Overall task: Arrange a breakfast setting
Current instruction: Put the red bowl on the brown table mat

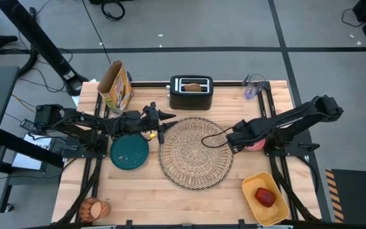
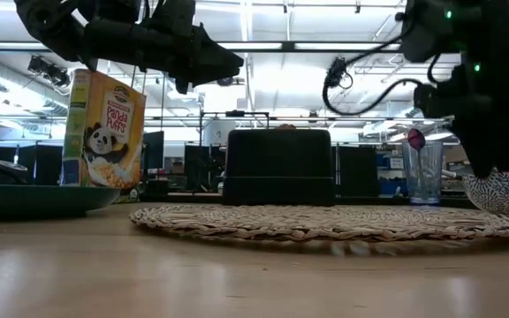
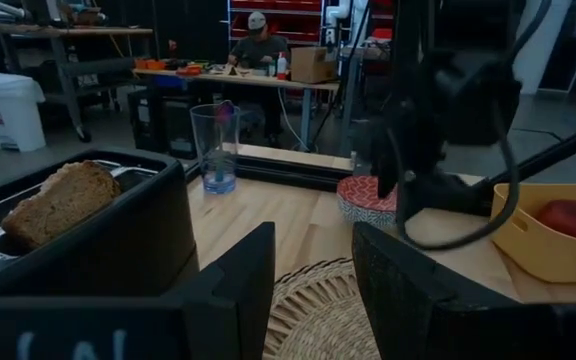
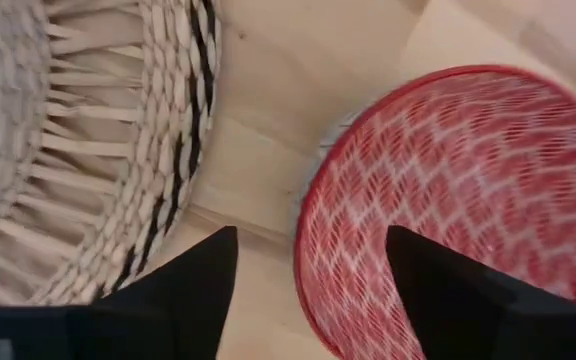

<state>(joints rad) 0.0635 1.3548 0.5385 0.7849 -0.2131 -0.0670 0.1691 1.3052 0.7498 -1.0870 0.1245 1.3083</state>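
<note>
Right hand hangs low over the desk between the edge of the woven straw placemat and the small red bowl; its fingers stand apart, one over bare wood by the mat's fringe and the other over the bowl's rim, gripping nothing. That bowl shows a red net pattern inside and nothing in it. Left hand sits above the desk at the mat's far left edge, raised clear of the surface in the low view, its fingers spread and empty, pointing across the mat toward the right arm. Just beside it, on the near side, the teal plate lies flat on the wood, touching or nearly touching the mat, with only faint specks on it. Behind the mat stands a black toaster with a toast slice sticking up out of one slot. A yellow bin near the right front corner holds the red apple. At the back right corner a clear glass stands upright with a little liquid at the bottom. A cereal box with a panda on it stands upright at the back left. An orange cup lies at the front left corner.
</note>
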